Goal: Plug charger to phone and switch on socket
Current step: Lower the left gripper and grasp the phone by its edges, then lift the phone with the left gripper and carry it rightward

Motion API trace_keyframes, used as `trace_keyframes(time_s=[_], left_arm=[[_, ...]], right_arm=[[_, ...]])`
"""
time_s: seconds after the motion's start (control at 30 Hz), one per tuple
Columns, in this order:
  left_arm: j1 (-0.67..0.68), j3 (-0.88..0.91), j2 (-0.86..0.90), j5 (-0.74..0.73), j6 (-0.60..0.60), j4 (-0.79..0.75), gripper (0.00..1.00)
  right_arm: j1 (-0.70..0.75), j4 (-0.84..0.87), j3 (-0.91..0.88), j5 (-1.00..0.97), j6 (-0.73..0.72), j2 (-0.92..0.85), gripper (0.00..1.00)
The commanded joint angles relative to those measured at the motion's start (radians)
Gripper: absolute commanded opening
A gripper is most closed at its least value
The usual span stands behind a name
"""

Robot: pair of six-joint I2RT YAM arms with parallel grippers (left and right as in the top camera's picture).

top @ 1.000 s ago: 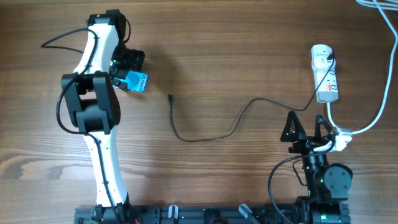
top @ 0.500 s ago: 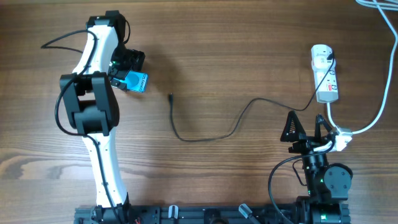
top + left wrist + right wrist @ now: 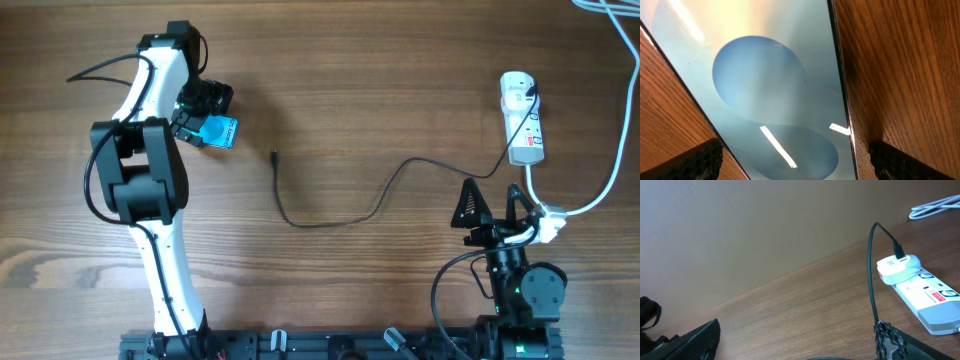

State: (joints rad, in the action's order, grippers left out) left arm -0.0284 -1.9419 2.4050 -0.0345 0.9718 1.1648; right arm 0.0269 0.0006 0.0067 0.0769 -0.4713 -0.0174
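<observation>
We've got the left gripper (image 3: 210, 130) wide astride the phone (image 3: 770, 80), upper left, right gripper (image 3: 490, 195) wide too, and an off-centre squeeze could spin it away from the charger (image 3: 330, 222).

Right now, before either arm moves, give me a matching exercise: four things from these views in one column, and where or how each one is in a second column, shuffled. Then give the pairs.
Things:
1. phone
2. charger's connector tip
3. socket
4. right gripper

Places or states:
A. open and empty, at the lower right of the overhead view
B. lying loose in the middle of the overhead view, nothing touching it
C. at the far right, black cable plugged in at one end
D. screen lit, between the fingers of the left gripper

Pairs: 1-D, 2-B, 3-C, 4-A
</observation>
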Motion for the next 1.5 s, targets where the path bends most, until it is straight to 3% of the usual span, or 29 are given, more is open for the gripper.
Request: trace_keyframes(time_s=[0.0, 0.47, 1.0, 1.47], left_arm=[[0.002, 0.108, 0.160, 0.070, -0.013, -0.034, 0.99], [0.073, 0.110, 0.160, 0.085, -0.192, -0.108, 0.83], [0.182, 0.110, 0.160, 0.084, -0.498, -0.137, 0.84], [0.282, 0.110, 0.160, 0.077, -0.678, -0.130, 0.88]], right_arm=[[-0.008, 0.003, -0.002, -0.010, -0.003, 0.013, 1.00], [-0.008, 0.002, -0.002, -0.010, -0.003, 0.013, 1.00], [-0.008, 0.003, -0.002, -0.010, -0.003, 0.013, 1.00], [-0.008, 0.003, -0.002, -0.011, -0.003, 0.013, 1.00]])
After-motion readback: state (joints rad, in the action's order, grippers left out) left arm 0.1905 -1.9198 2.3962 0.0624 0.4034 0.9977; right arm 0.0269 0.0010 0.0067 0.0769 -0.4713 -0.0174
